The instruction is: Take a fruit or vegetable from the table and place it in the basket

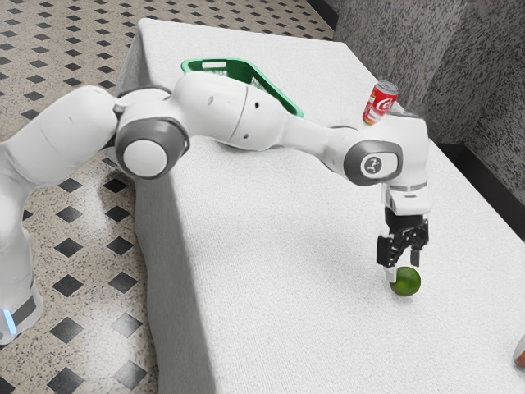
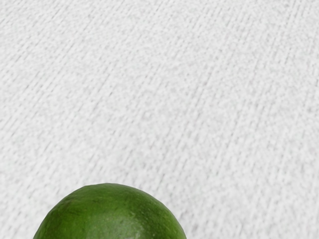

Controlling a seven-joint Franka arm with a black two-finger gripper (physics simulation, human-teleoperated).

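Note:
The black gripper (image 1: 403, 266) points down over the table, its two fingers apart. Right at its fingertips is a round green fruit, like a lime (image 1: 406, 282), resting on the white cloth; one finger comes down beside it, and whether either touches it cannot be told. In the wrist view the green fruit (image 2: 110, 214) appears large, close under the hand. The green basket (image 1: 283, 100) stands at the table's far part, partly hidden behind the arm.
A red soda can (image 1: 380, 103) stands behind the hand, toward the table's far right edge in the exterior view. Part of an orange-brown and grey object (image 1: 520, 355) shows at the exterior view's right edge. White cloth covers the table (image 1: 279, 304).

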